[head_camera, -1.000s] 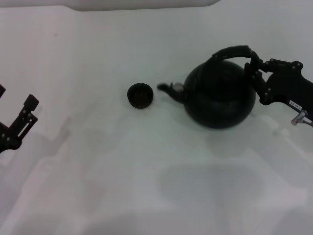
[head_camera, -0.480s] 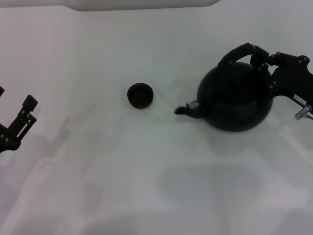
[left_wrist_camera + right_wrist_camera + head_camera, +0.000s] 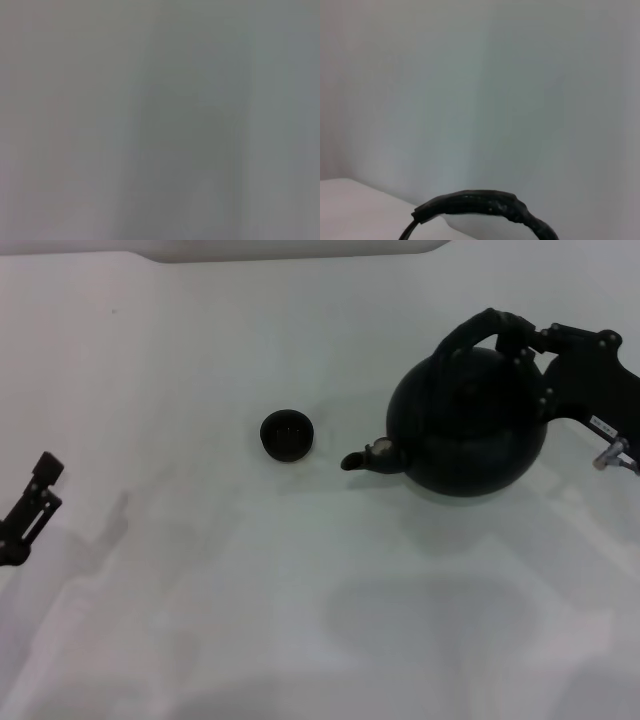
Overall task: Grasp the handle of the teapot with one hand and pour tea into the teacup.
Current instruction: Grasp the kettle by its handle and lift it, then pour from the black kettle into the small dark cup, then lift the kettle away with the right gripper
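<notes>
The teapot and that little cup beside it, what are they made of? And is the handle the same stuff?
The teapot looks like matte black cast iron or dark ceramic: dull, hardly any shine. The teacup has the same dull black finish, likely the same material. The handle, held by the right tool, looks wrapped: the right wrist view shows a rough, lumpy surface, perhaps cord or tape.

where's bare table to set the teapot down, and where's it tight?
The near half of the white table, in front of the teacup and teapot, is bare, as is the stretch between the teacup and the parked left gripper. Tight: the short gap between spout and teacup, and the right edge, where the right gripper holds the handle.
</notes>
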Controlling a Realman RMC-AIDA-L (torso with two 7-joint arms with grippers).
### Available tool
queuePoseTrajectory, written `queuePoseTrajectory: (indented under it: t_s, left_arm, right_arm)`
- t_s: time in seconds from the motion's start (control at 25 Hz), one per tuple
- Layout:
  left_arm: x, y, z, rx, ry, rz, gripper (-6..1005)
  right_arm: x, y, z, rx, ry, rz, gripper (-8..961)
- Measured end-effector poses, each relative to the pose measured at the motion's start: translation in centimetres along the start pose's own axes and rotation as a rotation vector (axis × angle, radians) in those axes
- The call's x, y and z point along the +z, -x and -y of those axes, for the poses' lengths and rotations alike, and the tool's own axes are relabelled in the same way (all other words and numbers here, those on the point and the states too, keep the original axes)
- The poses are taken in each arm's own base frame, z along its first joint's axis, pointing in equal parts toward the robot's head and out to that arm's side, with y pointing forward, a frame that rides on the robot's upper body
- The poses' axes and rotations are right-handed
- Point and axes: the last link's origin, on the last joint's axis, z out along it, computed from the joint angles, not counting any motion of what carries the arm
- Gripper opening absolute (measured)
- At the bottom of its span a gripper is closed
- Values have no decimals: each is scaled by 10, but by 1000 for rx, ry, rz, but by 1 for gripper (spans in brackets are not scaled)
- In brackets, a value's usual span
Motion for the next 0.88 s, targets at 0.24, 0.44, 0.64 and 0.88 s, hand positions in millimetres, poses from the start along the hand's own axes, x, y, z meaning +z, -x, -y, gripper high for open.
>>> queuePoseTrajectory:
  t_s: [0.24,0.44,0.64,0.88]
  left_arm:
    - [-11,3,4,-11,-56,11,800]
    - [-16,4,5,-17,-79,8,799]
    - [-17,5,5,-22,-83,15,799]
    - [-20,7,4,-27,-88,25,798]
  right_arm:
    - [13,9,-3,-31,11,0,136]
    - [30,13,-9,-90,15,-32,133]
    - [44,20,-10,-142,-8,-42,130]
    - [53,27,-8,-215,-33,-53,130]
